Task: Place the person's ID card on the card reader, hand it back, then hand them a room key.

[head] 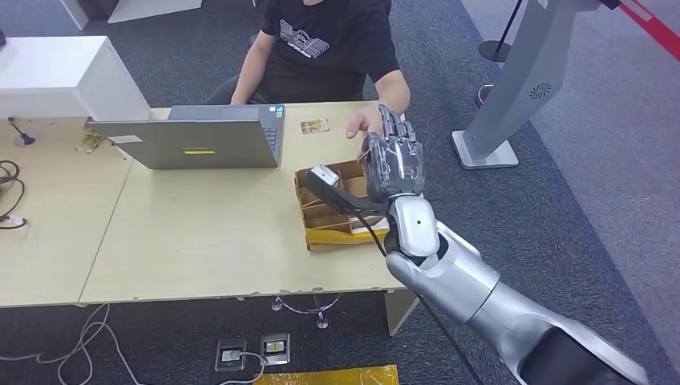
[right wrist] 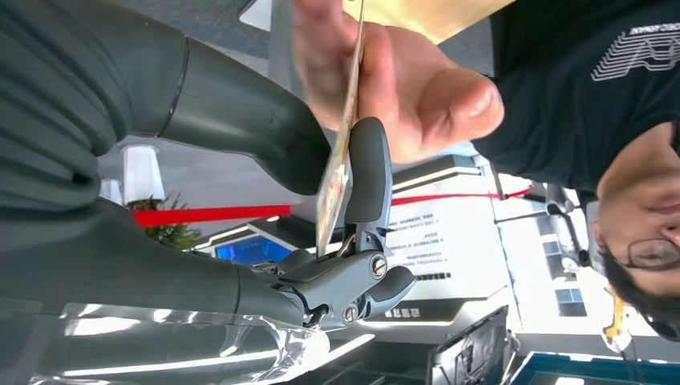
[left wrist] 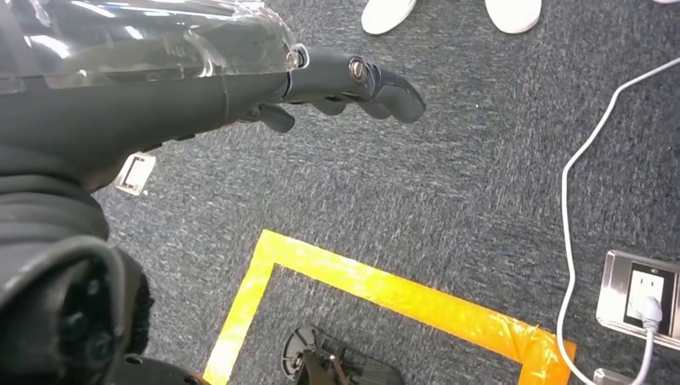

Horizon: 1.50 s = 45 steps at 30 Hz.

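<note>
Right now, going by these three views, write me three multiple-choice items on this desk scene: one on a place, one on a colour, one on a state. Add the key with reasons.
1. Where does the cardboard box sit?
A. on the carpet
B. on the desk, beside the laptop
C. on the person's lap

2. What colour is the person's shirt?
A. black
B. white
C. red

3. What is the right robot hand doing?
A. hanging empty
B. resting flat on the desk
C. pinching a card that the person's hand also touches

Key: 1 B, the head view shows the box on the desk just beside the laptop. 2 A, the shirt is black with a white print. 3 C, the right wrist view shows the card edge-on between thumb and a finger, with the person's hand on its far end.
</note>
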### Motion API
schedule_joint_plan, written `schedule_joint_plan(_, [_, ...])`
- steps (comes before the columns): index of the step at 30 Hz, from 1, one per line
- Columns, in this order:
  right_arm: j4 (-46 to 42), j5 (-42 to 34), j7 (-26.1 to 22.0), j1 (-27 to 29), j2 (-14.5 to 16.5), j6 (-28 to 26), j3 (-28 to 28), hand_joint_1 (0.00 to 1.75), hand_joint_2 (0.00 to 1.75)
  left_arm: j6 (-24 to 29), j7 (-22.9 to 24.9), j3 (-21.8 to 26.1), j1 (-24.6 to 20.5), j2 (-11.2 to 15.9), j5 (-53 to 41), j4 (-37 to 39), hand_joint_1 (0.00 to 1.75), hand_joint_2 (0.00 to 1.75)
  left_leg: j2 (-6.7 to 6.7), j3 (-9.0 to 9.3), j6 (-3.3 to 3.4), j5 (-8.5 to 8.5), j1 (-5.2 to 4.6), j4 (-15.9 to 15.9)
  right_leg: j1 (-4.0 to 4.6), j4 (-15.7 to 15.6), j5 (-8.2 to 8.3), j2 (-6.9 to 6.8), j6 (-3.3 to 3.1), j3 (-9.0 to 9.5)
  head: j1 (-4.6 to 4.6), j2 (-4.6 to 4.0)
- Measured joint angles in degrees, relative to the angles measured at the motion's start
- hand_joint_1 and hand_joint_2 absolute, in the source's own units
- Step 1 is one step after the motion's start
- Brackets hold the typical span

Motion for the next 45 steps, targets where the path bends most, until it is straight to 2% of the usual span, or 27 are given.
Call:
schedule_joint_plan(3, [-0.19,1.07,-0.01,0.55,-0.23,1.12,-0.93,1.7,1.75,0.0,-0.12,0.63,0.01,-0.15,-0.59,0.0,0.0,0.0,0.0,0.0,0.0,0.0,0.0,0.0,0.0,0.0,0.0,0.0,0.0,0.0,0.0,0.0])
schedule_joint_plan(5, [-0.4,1.73,-0.02,0.93,-0.4,1.69,-1.58,1.4,1.75,0.0,-0.23,1.05,0.01,-0.23,-1.12,0.0,0.0,0.0,-0.01,0.0,0.0,0.0,0.0,0.0,0.0,-0.01,0.0,-0.01,0.0,0.01,0.01,0.0])
schedule_joint_plan(7, [-0.54,2.33,-0.01,1.32,-0.57,2.01,-2.34,0.58,1.75,0.0,-0.29,1.63,0.0,-0.26,-1.73,0.0,0.0,0.0,-0.01,0.0,0.0,0.0,0.0,0.0,0.0,0.0,0.0,-0.01,0.0,0.0,0.01,0.0])
schedule_joint_plan(9, [-0.78,2.99,0.0,1.79,-0.78,2.1,-3.04,0.0,1.75,0.0,-0.29,2.19,-0.01,-0.28,-2.43,-0.01,0.0,0.0,-0.01,0.0,0.0,0.0,0.0,0.01,0.0,0.0,0.0,-0.01,0.0,0.0,0.01,0.0])
schedule_joint_plan(14, [-1.07,5.57,0.0,2.69,-1.03,3.17,-4.44,0.0,1.75,0.0,-0.2,3.57,-0.04,-0.48,-4.31,-0.09,0.0,0.0,-0.01,0.0,-0.02,-0.02,0.0,0.0,0.0,0.0,0.0,-0.01,0.0,0.0,0.0,0.0])
schedule_joint_plan(18, [-1.07,6.23,0.0,3.02,-1.05,3.94,-5.07,0.0,0.0,0.0,0.09,4.75,-0.03,-0.59,-5.19,-0.3,0.0,0.0,-0.01,0.0,-0.02,-0.02,0.0,0.0,0.0,0.0,0.0,-0.01,0.0,0.01,0.0,0.0])
schedule_joint_plan(26, [-1.07,5.89,0.0,2.96,-1.09,3.73,-5.21,0.0,0.0,0.0,0.08,7.15,-0.01,-0.72,-7.28,-0.43,0.0,0.0,-0.01,0.0,-0.02,-0.02,0.01,0.0,0.0,0.0,0.0,0.0,0.0,0.01,-0.01,0.0])
schedule_joint_plan(31, [-1.22,7.15,-0.01,3.16,-1.55,3.23,-7.34,0.0,0.0,0.0,-0.61,9.57,0.15,-1.02,-9.15,-0.66,0.0,0.0,-0.01,0.0,-0.02,-0.02,0.0,0.01,0.0,-0.02,0.0,-0.01,0.0,0.0,0.0,0.0])
schedule_joint_plan(35, [-1.98,10.87,0.01,4.51,-2.68,5.62,-11.84,0.0,0.0,0.0,-2.25,12.25,0.3,-1.18,-10.2,-0.68,0.0,0.0,-0.01,0.01,-0.02,-0.02,0.0,0.01,0.0,-0.05,0.0,-0.01,0.0,0.02,0.01,0.0])
schedule_joint_plan(45, [-7.26,20.19,0.07,9.93,-8.23,14.55,-24.79,0.0,0.0,0.0,-5.3,19.67,0.22,-1.63,-11.78,-0.64,0.0,0.0,-0.02,0.02,-0.02,-0.03,0.0,0.03,0.0,-0.09,0.0,-0.02,0.01,0.02,-0.02,0.0])
